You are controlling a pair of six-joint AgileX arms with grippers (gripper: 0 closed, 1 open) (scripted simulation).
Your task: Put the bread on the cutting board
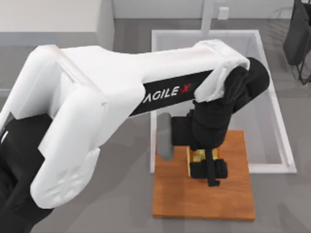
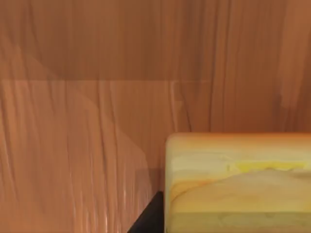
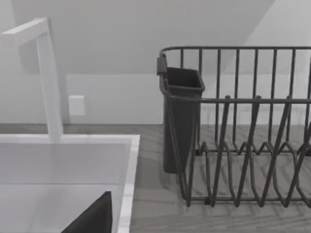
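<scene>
Your left pincer (image 1: 207,167) is clamped on the bread (image 1: 198,156), low over the middle of the cutting board (image 1: 180,194), which lies near the tabletop's front edge, overlapping the sink's (image 1: 272,167) rim

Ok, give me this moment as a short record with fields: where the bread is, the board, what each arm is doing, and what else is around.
bread: small golden chunk between the left gripper's fingers, over the cutting board; contact with the wood cannot be told
cutting board: orange-brown wood, lying in front of the sink
left gripper: over the board's upper middle, shut on the bread
right gripper: a dark part of it shows by the sink's rim, parked
sink: white basin behind the board, with a faucet
dish rack: dark wire, beside the sink
</scene>
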